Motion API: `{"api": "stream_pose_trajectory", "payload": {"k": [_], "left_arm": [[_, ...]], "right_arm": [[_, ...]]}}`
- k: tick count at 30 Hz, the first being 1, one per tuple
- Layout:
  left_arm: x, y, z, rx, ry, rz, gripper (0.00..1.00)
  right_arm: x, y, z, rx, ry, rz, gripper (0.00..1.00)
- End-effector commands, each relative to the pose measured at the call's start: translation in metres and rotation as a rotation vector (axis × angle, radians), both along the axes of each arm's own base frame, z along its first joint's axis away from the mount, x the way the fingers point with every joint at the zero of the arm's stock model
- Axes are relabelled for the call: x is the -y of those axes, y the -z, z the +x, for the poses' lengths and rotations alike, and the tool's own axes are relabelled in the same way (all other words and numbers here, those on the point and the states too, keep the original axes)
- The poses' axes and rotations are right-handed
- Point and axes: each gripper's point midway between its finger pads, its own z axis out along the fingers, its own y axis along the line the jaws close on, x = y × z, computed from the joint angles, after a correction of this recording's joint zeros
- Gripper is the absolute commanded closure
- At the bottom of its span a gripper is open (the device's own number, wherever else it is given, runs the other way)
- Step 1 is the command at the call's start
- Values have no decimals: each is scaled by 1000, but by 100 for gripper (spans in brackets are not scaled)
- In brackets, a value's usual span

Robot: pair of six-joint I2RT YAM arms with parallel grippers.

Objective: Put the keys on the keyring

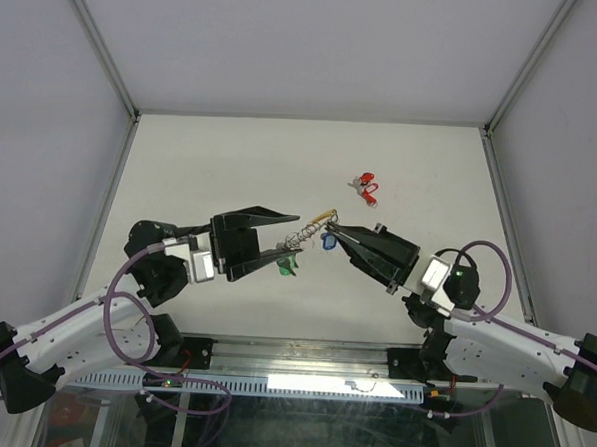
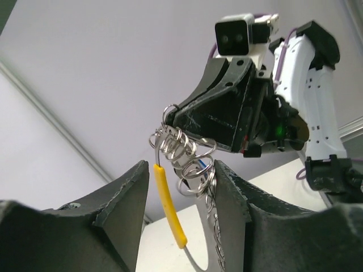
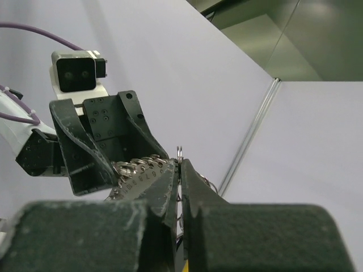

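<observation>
The keyring hangs above the table between both grippers. In the left wrist view its yellow arc and a cluster of small silvery rings sit between my left gripper's spread jaws; the chain-like metal side rests against the right finger. My left gripper is open. My right gripper is shut on one small ring of the keyring. A blue-tagged key hangs just under its tip. A green-tagged key lies under the left fingers. Red-tagged keys lie farther back.
White enclosure walls with metal frame bars surround the white table. Purple cables loop off both arms near the front edge.
</observation>
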Motion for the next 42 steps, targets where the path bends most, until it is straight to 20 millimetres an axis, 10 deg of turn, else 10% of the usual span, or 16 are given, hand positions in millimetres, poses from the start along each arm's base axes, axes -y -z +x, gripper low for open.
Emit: {"api": "stream_pose_trajectory", "payload": {"k": [1, 18, 42], "left_arm": [[-11, -21, -25, 33, 81, -43, 52], [-9, -33, -40, 53, 175, -18, 54], [10, -9, -35, 69, 220, 74, 66]], "right_arm": [[19, -12, -11, 116, 70, 36, 100], [7, 16, -35, 241, 7, -183, 100], [5, 2, -43, 255, -44, -157, 100]]}}
